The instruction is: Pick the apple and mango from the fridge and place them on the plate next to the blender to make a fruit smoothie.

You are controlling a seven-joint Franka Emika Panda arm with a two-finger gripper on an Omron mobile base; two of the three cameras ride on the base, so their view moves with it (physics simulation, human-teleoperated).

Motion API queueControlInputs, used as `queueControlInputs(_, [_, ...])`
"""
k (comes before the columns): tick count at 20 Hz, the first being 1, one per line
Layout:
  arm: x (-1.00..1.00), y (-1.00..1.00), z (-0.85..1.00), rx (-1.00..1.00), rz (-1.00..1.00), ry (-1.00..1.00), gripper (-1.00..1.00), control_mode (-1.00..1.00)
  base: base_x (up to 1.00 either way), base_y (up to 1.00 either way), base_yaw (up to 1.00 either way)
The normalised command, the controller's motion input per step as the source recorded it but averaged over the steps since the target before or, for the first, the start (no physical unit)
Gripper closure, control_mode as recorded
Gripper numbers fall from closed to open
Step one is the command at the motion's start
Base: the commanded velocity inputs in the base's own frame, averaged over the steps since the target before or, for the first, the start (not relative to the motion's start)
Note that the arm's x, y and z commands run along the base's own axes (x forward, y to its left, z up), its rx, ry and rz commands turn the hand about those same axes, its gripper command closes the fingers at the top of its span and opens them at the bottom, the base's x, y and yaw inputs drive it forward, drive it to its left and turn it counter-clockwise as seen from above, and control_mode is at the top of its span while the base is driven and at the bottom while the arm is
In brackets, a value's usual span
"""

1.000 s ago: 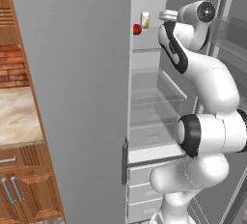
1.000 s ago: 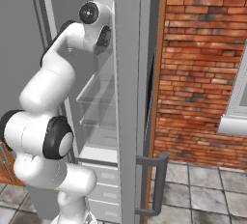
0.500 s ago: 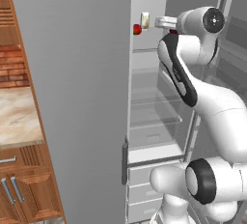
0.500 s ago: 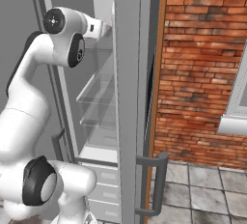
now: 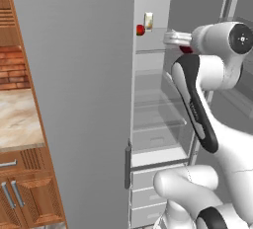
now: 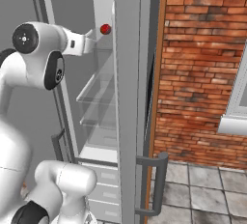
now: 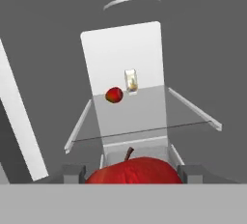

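Observation:
My gripper [image 7: 131, 172] is shut on the apple [image 7: 130, 170], a glossy red fruit with a brown stem that sits between the two finger tips. In the left base view the apple [image 5: 186, 49] peeks out under the hand, in front of the open fridge [image 5: 89, 99]. A second small red fruit [image 7: 114, 94], which I take for the mango, lies on the top glass shelf [image 7: 144, 117]; it also shows as the mango [image 5: 140, 29] and mango [image 6: 104, 28] in the base views. The plate and the blender are out of view.
A small cream carton [image 7: 130, 82] stands beside the red fruit on the shelf. The fridge door [image 6: 128, 97] hangs open on the right, near a brick wall [image 6: 202, 73]. Wooden cabinets and a marble counter [image 5: 17, 124] lie to the left. White drawers [image 5: 143, 193] fill the fridge's bottom.
The arm has folded back and its elbow has moved toward the base cameras. The hand has drawn back a little from the top shelf and dropped slightly, with the apple still in its grip.

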Motion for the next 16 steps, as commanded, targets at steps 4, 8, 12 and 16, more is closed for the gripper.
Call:
queueControlInputs(4, [-1.00, 0.00, -0.62, -0.04, 0.08, 0.39, 1.00, -1.00, 0.00, 0.00, 0.00])
queueControlInputs(8, [-0.97, 0.03, -0.92, -0.18, 0.06, 0.51, 1.00, -1.00, 0.00, 0.00, 0.00])
queueControlInputs(12, [-0.34, 0.12, -0.61, -0.19, 0.08, 0.08, 1.00, -1.00, 0.00, 0.00, 0.00])
queueControlInputs(16, [0.00, 0.00, 0.00, 0.00, 0.00, 0.01, 1.00, -1.00, 0.00, 0.00, 0.00])
